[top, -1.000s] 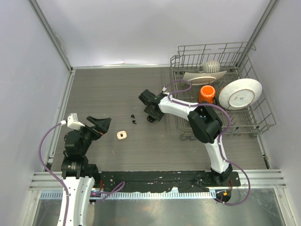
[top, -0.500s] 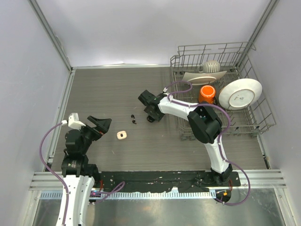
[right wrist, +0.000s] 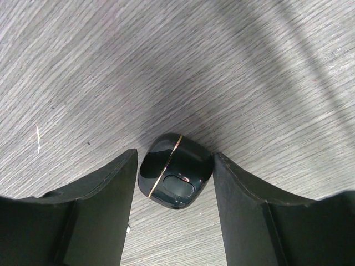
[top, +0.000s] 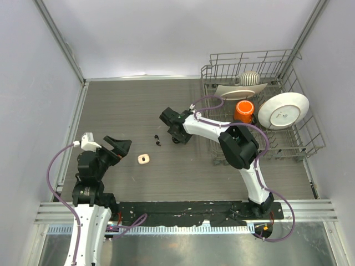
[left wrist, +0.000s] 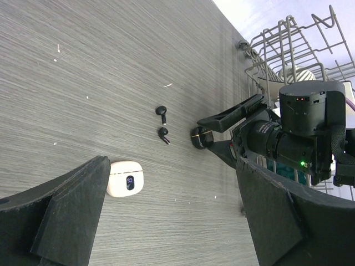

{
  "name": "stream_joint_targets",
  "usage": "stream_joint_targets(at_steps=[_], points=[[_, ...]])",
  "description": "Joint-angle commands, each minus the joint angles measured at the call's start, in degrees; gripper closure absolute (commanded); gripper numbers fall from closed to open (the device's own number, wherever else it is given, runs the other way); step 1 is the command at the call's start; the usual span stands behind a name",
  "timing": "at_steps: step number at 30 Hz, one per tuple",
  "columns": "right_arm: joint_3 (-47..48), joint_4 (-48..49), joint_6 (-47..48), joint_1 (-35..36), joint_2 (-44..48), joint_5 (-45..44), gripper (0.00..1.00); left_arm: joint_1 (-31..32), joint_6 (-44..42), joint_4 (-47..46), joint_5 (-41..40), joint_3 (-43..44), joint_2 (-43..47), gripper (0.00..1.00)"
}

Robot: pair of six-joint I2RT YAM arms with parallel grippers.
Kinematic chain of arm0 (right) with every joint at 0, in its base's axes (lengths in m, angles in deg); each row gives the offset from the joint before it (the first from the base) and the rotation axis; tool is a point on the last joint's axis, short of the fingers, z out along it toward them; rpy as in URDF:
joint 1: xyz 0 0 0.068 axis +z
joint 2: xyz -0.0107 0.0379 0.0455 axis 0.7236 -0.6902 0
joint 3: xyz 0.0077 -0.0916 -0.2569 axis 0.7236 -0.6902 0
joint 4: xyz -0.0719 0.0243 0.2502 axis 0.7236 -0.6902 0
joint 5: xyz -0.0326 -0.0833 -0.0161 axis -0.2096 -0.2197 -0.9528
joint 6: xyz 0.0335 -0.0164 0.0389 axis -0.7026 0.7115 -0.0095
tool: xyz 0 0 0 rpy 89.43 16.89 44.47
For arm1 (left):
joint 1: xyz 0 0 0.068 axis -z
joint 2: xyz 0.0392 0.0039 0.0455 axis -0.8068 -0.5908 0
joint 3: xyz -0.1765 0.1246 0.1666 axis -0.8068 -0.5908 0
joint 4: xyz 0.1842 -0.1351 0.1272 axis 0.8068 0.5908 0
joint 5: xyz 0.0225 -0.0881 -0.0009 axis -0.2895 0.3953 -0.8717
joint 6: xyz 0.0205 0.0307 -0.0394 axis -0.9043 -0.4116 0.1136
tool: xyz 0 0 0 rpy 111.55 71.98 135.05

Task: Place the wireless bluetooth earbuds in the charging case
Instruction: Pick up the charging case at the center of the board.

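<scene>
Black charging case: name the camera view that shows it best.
Right wrist: the black charging case sits large, sharp between the right gripper's fingers. Left wrist shows the case small, side-on. Top external: I cannot make it out.

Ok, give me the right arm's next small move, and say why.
Probably grip and lift the black charging case slightly and stand it lid-up. The right gripper is part open around its sides, it lies on the table with the lid shut, and the two black earbuds lie loose nearby, so the lid must open before they go in.
</scene>
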Motion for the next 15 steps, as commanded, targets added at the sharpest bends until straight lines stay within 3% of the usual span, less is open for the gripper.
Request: stream_joint_targets(at_steps=[1, 10, 15], points=[[-0.76, -2.22, -3.35, 0.00, -3.92, 2.95, 0.38, -0.35, -1.19, 0.14, -0.39, 2.94, -1.03, 0.00], [-0.06, -1.69, -6.87, -2.02, -3.83, 6.20, 0.37, -0.35, -1.28, 0.32, -0.48, 3.29, -2.17, 0.00], [0.56, -1.34, -7.14, -2.11, -4.97, 7.78, 0.47, -0.43, -1.36, 0.67, -0.30, 3.20, -2.17, 0.00]])
